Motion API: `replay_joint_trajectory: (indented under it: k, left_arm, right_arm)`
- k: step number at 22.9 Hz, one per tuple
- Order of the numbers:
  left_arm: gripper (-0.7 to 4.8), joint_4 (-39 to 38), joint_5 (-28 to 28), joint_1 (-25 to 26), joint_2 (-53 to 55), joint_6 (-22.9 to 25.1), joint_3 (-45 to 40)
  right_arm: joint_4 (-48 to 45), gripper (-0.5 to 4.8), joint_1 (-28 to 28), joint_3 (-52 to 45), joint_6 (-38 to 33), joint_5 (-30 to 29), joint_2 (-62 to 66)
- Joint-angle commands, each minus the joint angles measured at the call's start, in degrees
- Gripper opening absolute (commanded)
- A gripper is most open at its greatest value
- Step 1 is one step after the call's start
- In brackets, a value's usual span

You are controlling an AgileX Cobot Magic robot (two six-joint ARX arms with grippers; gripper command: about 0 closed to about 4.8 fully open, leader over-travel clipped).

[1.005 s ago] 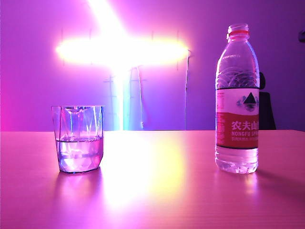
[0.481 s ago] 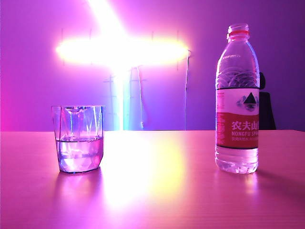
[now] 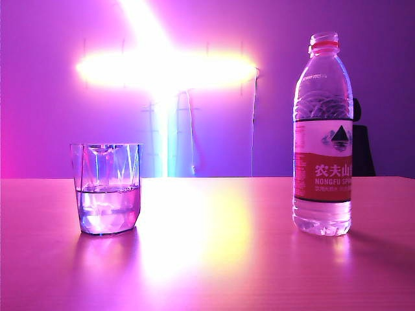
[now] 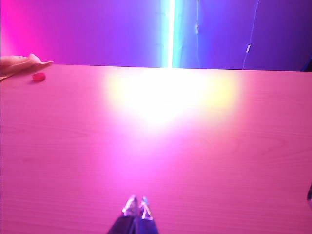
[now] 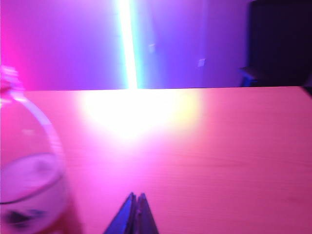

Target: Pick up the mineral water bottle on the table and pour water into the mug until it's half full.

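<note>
Both end effectors, left [image 4: 137, 204] and right [image 5: 136, 200], pressed together, empty, above desk [image 3: 214, 259]. Mineral water bottle [image 3: 323, 133] upright at right; mug [image 3: 107, 188] lower left, water [image 3: 107, 206] roughly half — pour looks done.

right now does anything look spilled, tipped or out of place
Nothing spilled or tipped: the bottle and the mug stand upright on a dry table. One oddity: a small red cap-like thing lies loose by a cloth.
</note>
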State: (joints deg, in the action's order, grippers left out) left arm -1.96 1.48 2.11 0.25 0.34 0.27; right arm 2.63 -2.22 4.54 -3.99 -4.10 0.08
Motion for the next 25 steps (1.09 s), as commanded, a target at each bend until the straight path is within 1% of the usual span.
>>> replay_joint_trajectory:
  k: [1, 2, 5, 7, 25]
  left_arm:
    - [-0.02, 0.7, -0.2, 0.1, 0.1, -0.2, 0.2]
    - [-0.02, 0.7, -0.2, 0.1, 0.1, -0.2, 0.2]
    - [-0.02, 0.7, -0.2, 0.1, 0.1, -0.2, 0.2]
    - [-0.02, 0.7, -0.2, 0.1, 0.1, -0.2, 0.2]
    - [-0.02, 0.7, -0.2, 0.1, 0.1, -0.2, 0.2]
  right_arm:
    - [-7.2, -0.04, 1.9, -2.4, 0.2, -0.1, -0.1]
    - [-7.7, -0.04, 2.1, -2.8, 0.2, -0.1, -0.1]
    - [-9.3, -0.04, 2.3, -4.5, 4.0, -0.1, -0.1]
    - [-8.5, -0.04, 2.3, -4.5, 4.7, 0.3, -0.1]
    - [-7.9, -0.04, 2.3, -4.5, 4.4, 2.1, -0.1]
